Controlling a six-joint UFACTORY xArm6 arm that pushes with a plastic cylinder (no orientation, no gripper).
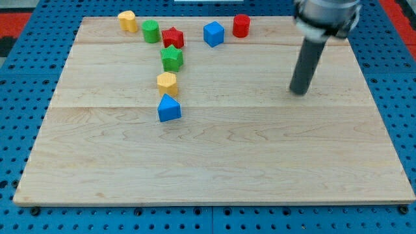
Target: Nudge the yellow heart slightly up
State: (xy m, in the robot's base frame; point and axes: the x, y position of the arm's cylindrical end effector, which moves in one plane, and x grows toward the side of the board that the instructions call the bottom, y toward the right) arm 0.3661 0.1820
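Wooden board [214, 162] over blue pegboard, and up in the top-left corner sits the yellow heart [127, 21], green cylinder [151, 30] just beside it; then red star [173, 37], green star [172, 58], yellow hexagon [167, 83], blue triangle [169, 108] running down; blue cube [213, 34], red cylinder [241, 25]; far right, my tip [299, 93], no pincer, well apart from every block

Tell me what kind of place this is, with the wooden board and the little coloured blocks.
Probably a robotics lab bench. A pale wooden board lies on a blue perforated mounting surface, small coloured blocks such as the yellow heart sit on it, and my tip rests at the view's right, apart from them.
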